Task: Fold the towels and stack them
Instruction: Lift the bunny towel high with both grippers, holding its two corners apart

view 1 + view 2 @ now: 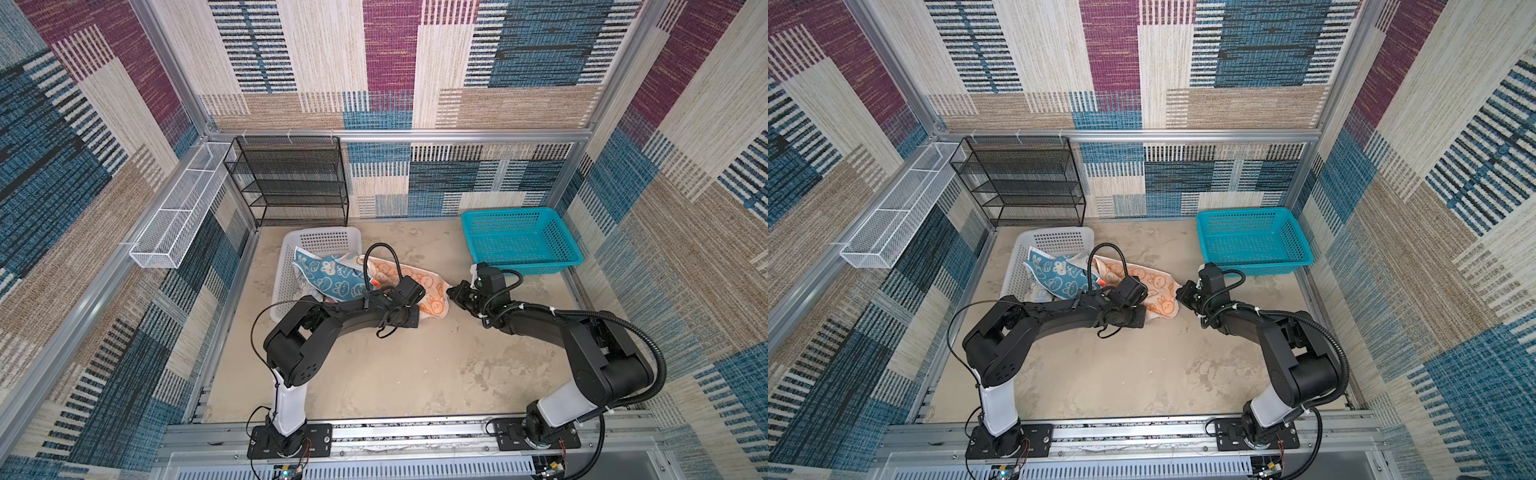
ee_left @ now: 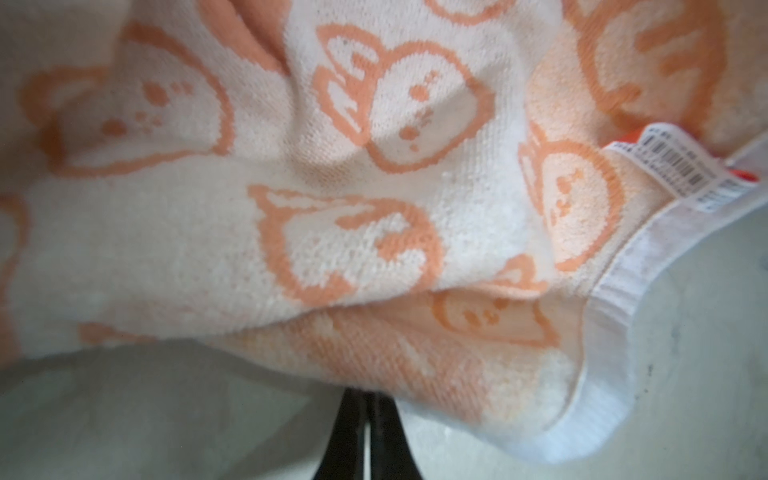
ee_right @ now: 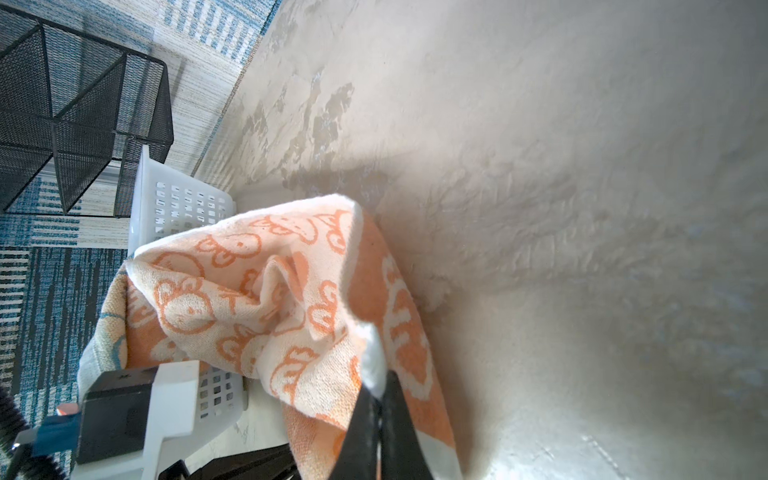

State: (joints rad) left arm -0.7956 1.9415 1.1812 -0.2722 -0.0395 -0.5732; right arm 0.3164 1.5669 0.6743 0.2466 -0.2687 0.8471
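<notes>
Both of my claws at the start of the first fold; nothing is folded or stacked yet. My left claw (image 2: 369,401) is closed narrow, its tips vanishing under the near edge of the orange-and-cream towel (image 1: 434,305), which I judge it is pinching; my right claw (image 3: 380,388) is closed tight on the white hem at the towel's right corner. The towel lies crumpled, its left part draped over the right rim of the white basket (image 1: 324,232) and its right part on the beige, mottled counter (image 1: 415,365), centre of the scene; it has to be pulled clear and spread flat before any fold. The blue-and-white towel (image 1: 332,278) lies bunched in the white basket, untouched; a pale fold beneath it cannot be identified, so the third towel is not confirmed in view. The teal basket (image 1: 509,210) stands far right, well apart, with no towel showing in it. Materials: looped terry, soft and limp, holding deep creases; rabbit outlines woven in orange on cream, the colours reversed on the underside; a flat white woven hem band (image 2: 623,291) along the short edge; a printed barcode label (image 2: 673,162) at that hem. Both baskets are rigid perforated plastic. Remaining, by my judgement: spreading, folding and stacking every towel.
</notes>
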